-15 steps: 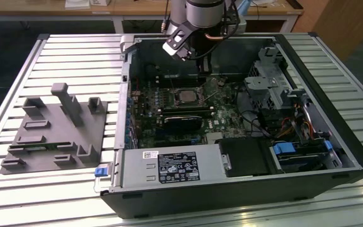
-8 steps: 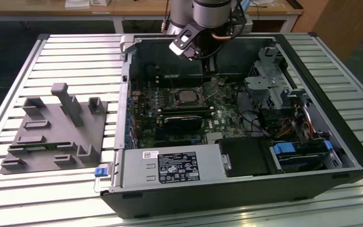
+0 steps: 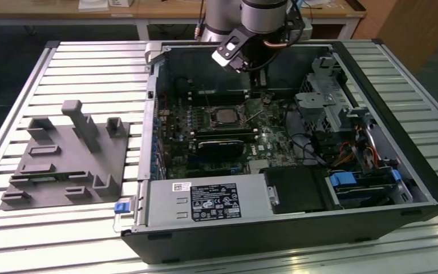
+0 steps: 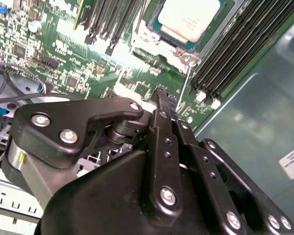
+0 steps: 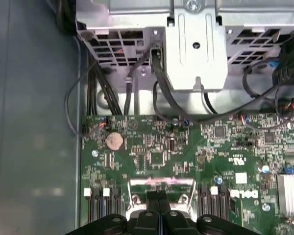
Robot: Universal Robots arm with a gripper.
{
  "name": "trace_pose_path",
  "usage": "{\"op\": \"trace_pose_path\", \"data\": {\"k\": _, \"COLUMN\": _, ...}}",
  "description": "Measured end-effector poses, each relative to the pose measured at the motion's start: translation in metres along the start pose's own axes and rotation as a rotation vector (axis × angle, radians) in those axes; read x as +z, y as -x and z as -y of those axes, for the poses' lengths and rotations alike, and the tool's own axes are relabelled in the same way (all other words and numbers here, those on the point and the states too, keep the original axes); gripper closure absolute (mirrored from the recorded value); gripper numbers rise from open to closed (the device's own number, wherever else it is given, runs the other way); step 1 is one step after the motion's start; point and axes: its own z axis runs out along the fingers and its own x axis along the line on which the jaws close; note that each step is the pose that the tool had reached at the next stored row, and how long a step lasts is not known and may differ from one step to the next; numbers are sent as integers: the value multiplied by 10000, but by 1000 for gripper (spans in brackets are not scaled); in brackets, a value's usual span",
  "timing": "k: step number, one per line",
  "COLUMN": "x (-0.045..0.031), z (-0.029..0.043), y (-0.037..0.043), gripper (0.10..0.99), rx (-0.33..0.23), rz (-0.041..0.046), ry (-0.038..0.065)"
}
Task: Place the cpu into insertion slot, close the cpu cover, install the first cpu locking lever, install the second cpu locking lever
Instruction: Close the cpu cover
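The slatted metal surface (image 3: pixel 89 63) carries an open computer case (image 3: pixel 280 228), lying on its side with the open side up. At the exterior view's left of the case stands a grey moulded fixture (image 3: pixel 59 165), well apart from the work.

Inside the case lies the green motherboard (image 5: pixel 157 156). At its right in the exterior view is a metal drive cage (image 3: pixel 321 105), and the far case wall is behind it.

The arm comes down from the far side. The gripper (image 3: pixel 262 85) hangs inside the case, far and to the exterior view's right of the insertion slot (image 3: pixel 212 116). Between the slot and the drive cage there is free board.

In both wrist views the fingers (image 5: pixel 154 198) are pressed together, with nothing seen between them.

The cpu cover (image 4: pixel 149 41) is a silvery frame lying around the chip. The cpu (image 4: pixel 188 17) sits in the slot, flat, with its pale face up toward the open side of the case. It is square, so no side is the longer one. Its edges run parallel to the long black memory slots (image 4: pixel 235 49) on both sides of it.

A thin metal lever (image 4: pixel 184 85) runs from the corner of the frame toward the fingertips. I cannot tell if they touch it.
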Motion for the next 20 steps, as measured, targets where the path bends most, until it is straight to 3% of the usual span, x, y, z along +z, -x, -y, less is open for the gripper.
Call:
{"op": "trace_pose_path", "data": {"k": 7, "x": 13, "z": -123, "y": -5, "gripper": 980, "rx": 0, "rz": -1, "ry": 1}}
{"op": "trace_pose_path", "data": {"k": 17, "x": 37, "z": -354, "y": -16, "gripper": 980, "rx": 0, "rz": 0, "ry": -5}}
{"op": "trace_pose_path", "data": {"k": 20, "x": 73, "z": -379, "y": -16, "gripper": 980, "rx": 0, "rz": 2, "ry": -20}}
